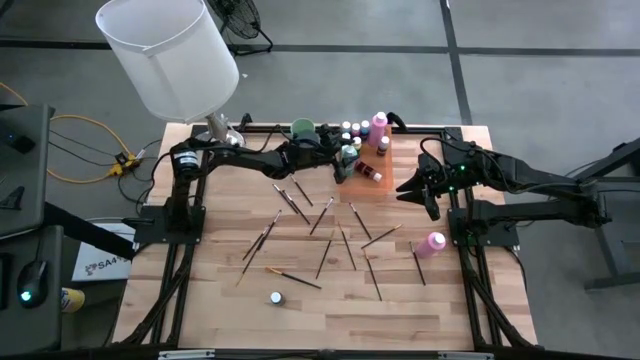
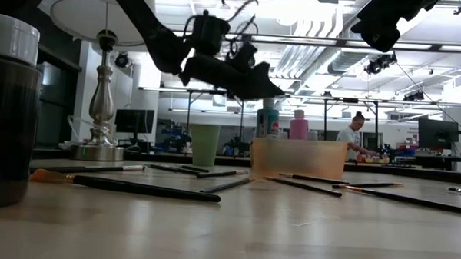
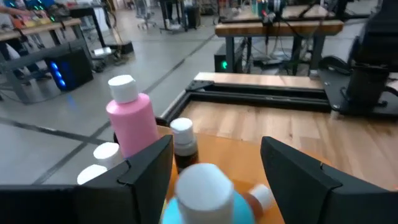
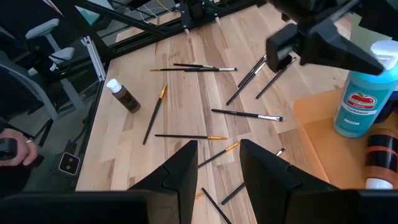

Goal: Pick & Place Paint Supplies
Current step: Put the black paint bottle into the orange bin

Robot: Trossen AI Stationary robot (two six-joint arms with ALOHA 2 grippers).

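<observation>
Left gripper [image 1: 346, 163]: fingers apart, poised directly over a teal bottle [image 3: 202, 196] with a pale cap, not gripping it. Bottle upright on the orange tray [image 1: 392, 180] at the far edge of the tabletop [image 1: 300, 310]. Beside it in the tray: tall pink bottle [image 3: 132, 121], small brown bottle [image 3: 183, 142], further pale caps.

Right gripper [image 1: 428, 199]: fingers parted with a narrow gap, nothing between them, raised above the tabletop just right of the tray.

Tabletop: pale wood planks, paintbrushes [image 1: 322, 215] scattered across the middle; one pink bottle [image 1: 431, 243] standing near the right edge; one brown bottle [image 4: 122, 95] near the front.

Far left corner: white lampshade [image 1: 170, 55] on silver base.

Room: concrete floor, workbenches, a person [image 2: 355, 134] seated in the background.
</observation>
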